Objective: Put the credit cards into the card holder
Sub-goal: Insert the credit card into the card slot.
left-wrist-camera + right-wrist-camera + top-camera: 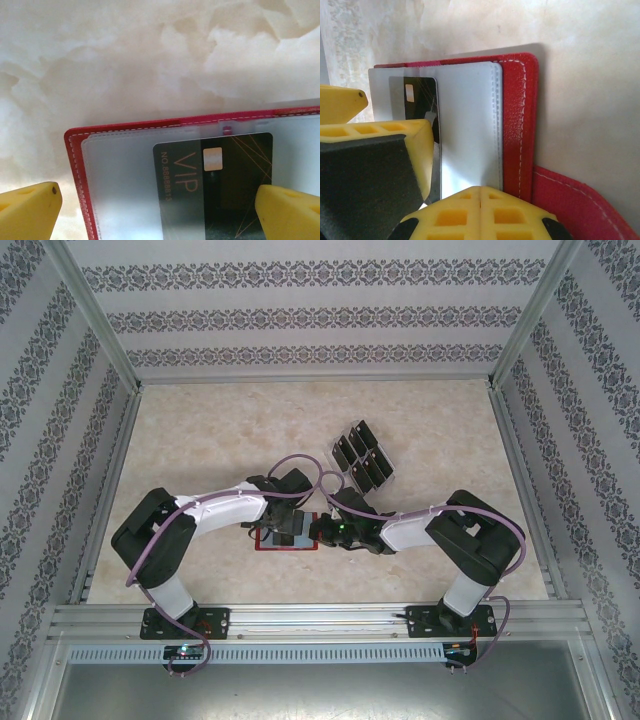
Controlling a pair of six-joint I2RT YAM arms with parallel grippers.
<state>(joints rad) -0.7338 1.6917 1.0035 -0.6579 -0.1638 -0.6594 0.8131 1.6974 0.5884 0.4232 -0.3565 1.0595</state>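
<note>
The card holder (pixel 75 165) lies open on the counter (pixel 150 60), between the two arms. A black credit card (pixel 220 190) (VIP in gold lettering) sits partly under its clear pocket leaf. The left fingers (pixel 31 207) stand wide apart over that pocket, one to each side. The right fingers (pixel 452 215) are pressed together at the holder's edge. More credit cards (pixel 346 451) stand in rows further back on the counter.

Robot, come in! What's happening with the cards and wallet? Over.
Left gripper open over small red leather-like folding wallet. Right gripper shut at its edge. Black VIP card partly under clear sleeve. More black cards in clear plastic rack, apart.
</note>
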